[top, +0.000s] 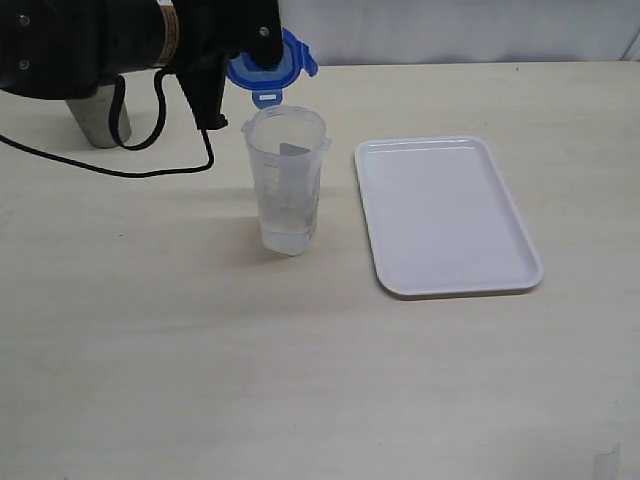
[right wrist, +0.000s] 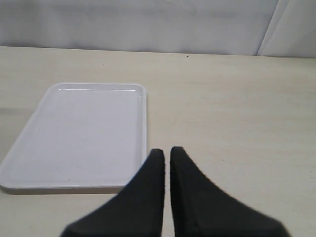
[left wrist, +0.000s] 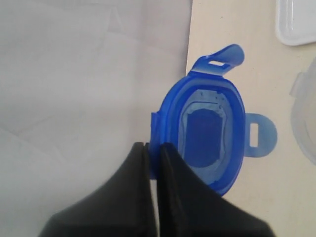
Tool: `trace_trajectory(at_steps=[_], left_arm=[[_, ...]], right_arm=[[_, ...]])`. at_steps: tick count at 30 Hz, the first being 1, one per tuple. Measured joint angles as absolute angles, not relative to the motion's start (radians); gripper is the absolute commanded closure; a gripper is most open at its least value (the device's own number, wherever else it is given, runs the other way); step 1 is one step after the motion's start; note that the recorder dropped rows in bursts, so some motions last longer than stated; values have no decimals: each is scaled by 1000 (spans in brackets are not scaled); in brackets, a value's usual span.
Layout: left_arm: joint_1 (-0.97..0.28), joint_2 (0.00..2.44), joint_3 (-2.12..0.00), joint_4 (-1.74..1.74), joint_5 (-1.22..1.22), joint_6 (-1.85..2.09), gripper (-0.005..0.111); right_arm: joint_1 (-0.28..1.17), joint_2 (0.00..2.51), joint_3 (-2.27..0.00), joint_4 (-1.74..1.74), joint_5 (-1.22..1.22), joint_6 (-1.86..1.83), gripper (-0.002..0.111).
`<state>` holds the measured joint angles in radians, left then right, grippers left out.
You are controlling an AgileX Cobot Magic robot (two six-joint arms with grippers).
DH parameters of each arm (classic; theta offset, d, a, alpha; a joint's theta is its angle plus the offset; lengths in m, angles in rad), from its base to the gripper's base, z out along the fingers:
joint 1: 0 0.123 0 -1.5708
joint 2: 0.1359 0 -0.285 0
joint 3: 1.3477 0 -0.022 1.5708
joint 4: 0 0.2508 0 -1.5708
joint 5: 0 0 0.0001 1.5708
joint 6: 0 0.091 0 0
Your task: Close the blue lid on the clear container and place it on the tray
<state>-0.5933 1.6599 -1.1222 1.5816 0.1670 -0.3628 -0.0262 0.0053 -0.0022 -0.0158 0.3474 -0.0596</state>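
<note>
The blue lid (top: 285, 68) hangs in the air just above and behind the rim of the clear container (top: 286, 180). My left gripper (top: 255, 48) is shut on the lid's edge. In the left wrist view the lid (left wrist: 207, 133) stands on edge with its flaps sticking out, and the black gripper (left wrist: 153, 148) pinches its rim. Part of the container's rim (left wrist: 307, 118) shows beside it. The container stands upright and open on the table, left of the white tray (top: 445, 215). My right gripper (right wrist: 167, 153) is shut on nothing, well above the table, away from the tray (right wrist: 79, 133).
A grey metal cup (top: 98, 120) stands at the back left, partly behind the left arm. A black cable (top: 150, 168) loops over the table left of the container. A corner of the tray (left wrist: 296, 22) shows in the left wrist view.
</note>
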Motion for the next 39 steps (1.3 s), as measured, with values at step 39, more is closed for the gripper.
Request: trace_trajectory(at_steps=[39], left_arm=[[-762, 1660, -1120, 1626, 336, -364, 107]], right_arm=[[-26, 5, -2, -16, 347, -60, 104]])
